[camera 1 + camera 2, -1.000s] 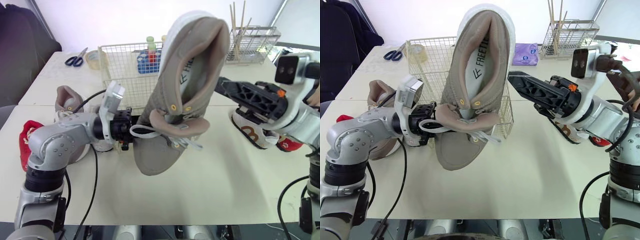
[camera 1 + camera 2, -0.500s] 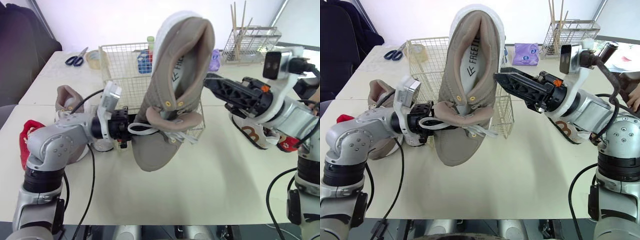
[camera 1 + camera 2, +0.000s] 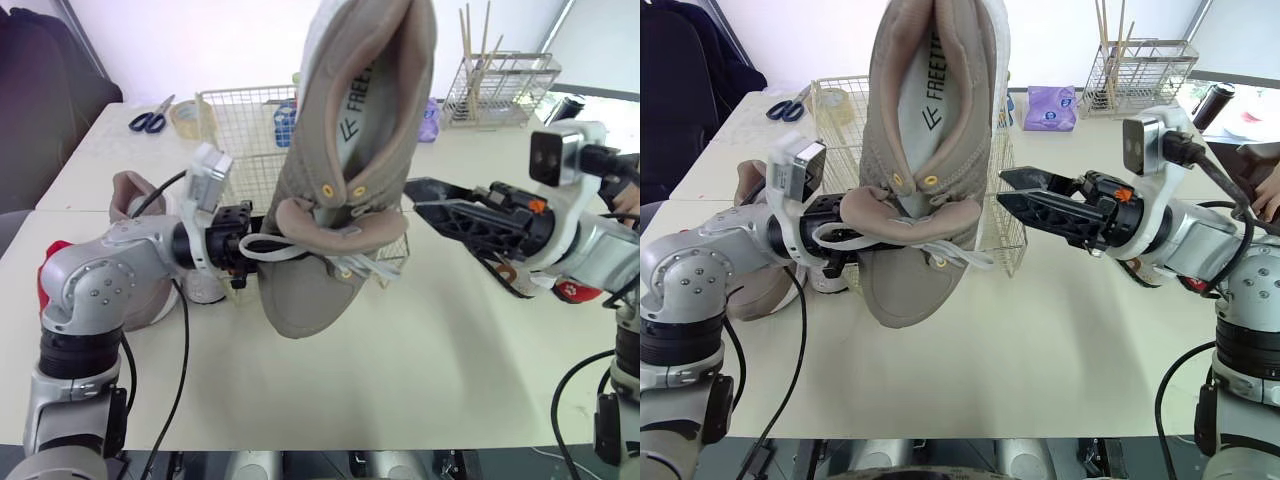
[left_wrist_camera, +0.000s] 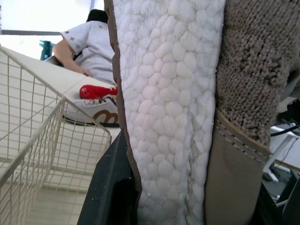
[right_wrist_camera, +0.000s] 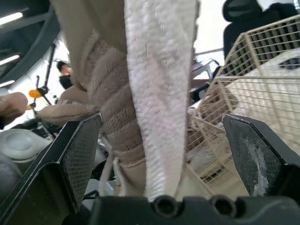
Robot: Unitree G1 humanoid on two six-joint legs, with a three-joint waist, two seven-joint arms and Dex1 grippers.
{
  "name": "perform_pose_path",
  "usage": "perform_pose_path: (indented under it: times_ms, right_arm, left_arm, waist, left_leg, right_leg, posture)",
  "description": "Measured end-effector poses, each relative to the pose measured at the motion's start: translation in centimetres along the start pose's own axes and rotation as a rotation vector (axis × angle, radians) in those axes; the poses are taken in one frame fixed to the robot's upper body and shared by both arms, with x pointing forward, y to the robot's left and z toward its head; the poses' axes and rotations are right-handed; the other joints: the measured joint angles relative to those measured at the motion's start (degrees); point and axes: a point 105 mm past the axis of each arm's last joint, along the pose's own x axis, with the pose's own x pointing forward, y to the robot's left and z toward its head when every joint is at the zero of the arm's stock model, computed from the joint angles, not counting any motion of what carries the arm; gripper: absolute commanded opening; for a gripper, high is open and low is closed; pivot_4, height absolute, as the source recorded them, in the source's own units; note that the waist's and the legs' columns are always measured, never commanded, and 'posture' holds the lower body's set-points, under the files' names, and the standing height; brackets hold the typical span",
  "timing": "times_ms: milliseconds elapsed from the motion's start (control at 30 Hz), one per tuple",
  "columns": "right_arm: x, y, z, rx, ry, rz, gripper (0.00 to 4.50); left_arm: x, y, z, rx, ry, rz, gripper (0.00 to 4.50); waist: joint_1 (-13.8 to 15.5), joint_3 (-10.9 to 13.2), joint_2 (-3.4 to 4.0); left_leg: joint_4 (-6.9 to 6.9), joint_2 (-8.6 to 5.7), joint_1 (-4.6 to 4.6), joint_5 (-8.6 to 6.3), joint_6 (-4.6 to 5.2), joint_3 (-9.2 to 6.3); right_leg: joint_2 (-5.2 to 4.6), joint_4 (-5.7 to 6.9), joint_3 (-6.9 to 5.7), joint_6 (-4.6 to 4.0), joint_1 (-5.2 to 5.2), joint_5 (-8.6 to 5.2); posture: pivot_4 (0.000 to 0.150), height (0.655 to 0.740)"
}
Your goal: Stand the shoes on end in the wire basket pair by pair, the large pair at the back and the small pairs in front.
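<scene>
Large tan shoe [image 3: 350, 130] held on end in front of the wire basket [image 3: 240, 120], heel uppermost and toe pointing down toward the table [image 3: 450, 350], the laces hanging loose on the side away from the basket. The left end effector [image 3: 835, 240] reaches in from the basket's left side and pinches the shoe low down; in the left wrist view the white sole lies clamped between its black fingers [image 4: 110, 197]. The right end effector [image 3: 1025, 190] approaches from the basket's right side, level with the shoe's collar, its two fingers [image 5: 79, 159] spread wide on either side of the white sole and apart from it. A second tan shoe [image 3: 135, 200] lies on the table just left of the basket. A small white shoe [image 4: 91, 112] with a brown mark and a red shoe [image 4: 98, 91] lie on the table to the basket's right. Scissors [image 3: 150, 120] and a roll of tape [image 3: 185, 118] lie behind the basket's left corner
</scene>
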Motion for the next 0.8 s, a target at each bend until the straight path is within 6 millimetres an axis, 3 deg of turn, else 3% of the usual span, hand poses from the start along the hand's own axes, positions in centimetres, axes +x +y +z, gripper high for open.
perform_pose_path:
  times_ms: [167, 333, 433, 533, 600, 800]
  right_arm:
    - [1.8, 0.4, -1.6, 0.05, 0.003, 0.063, 4.45]
    - [2.7, 0.3, -1.5, 0.047, -0.007, 0.077, 4.45]
    - [3.2, 0.2, -1.5, 0.053, -0.021, 0.086, 3.62]
    - [3.1, -0.3, -1.6, 0.057, -0.02, 0.059, 2.07]
    - [3.1, -0.3, -1.6, 0.057, -0.018, 0.054, 1.38]
    - [3.1, -0.2, -1.7, 0.054, -0.014, 0.057, 1.23]
  left_arm:
    - [0.5, -0.1, -0.2, -0.006, 0.002, -0.025, 1.06]
    - [0.6, -0.3, -0.5, -0.016, 0.009, -0.042, 1.06]
    - [0.6, -0.3, -0.5, -0.013, 0.006, -0.045, 1.06]
    - [0.8, -0.5, -0.6, -0.008, 0.013, -0.053, 1.06]
    - [0.8, -0.5, -0.5, 0.0, 0.013, -0.054, 1.06]
    - [0.7, -0.6, -0.5, 0.021, 0.026, -0.049, 1.06]
  waist:
    - [-0.23, -0.01, -0.01]
    - [-0.18, -0.01, -0.01]
    - [-0.18, -0.01, -0.01]
    - [-0.15, -0.01, -0.01]
    - [-0.17, -0.01, -0.01]
    - [-0.23, -0.01, -0.01]
  left_leg:
    - [0.0, 0.01, 0.0, 0.0, 0.0, -0.02]
    - [0.0, 0.0, -0.01, 0.0, 0.0, -0.02]
    - [0.0, 0.0, -0.01, 0.0, 0.0, -0.02]
    - [0.0, -0.01, -0.01, 0.0, 0.0, -0.01]
    - [0.0, -0.01, -0.01, 0.0, 0.0, -0.02]
    - [0.0, 0.0, -0.01, 0.0, 0.0, -0.02]
  right_leg:
    - [0.01, 0.0, 0.0, 0.0, 0.0, 0.0]
    - [0.01, 0.0, 0.0, 0.0, 0.0, 0.0]
    - [0.01, 0.0, -0.01, 0.0, 0.0, 0.0]
    - [-0.01, -0.01, 0.0, 0.0, 0.0, 0.0]
    - [0.0, -0.01, -0.01, 0.0, 0.0, 0.0]
    - [0.0, -0.01, 0.0, 0.0, 0.0, 0.0]
  posture:
    - [0.15, 0.74]
    - [0.15, 0.74]
    - [0.15, 0.74]
    - [0.15, 0.74]
    - [0.15, 0.74]
    - [0.15, 0.74]
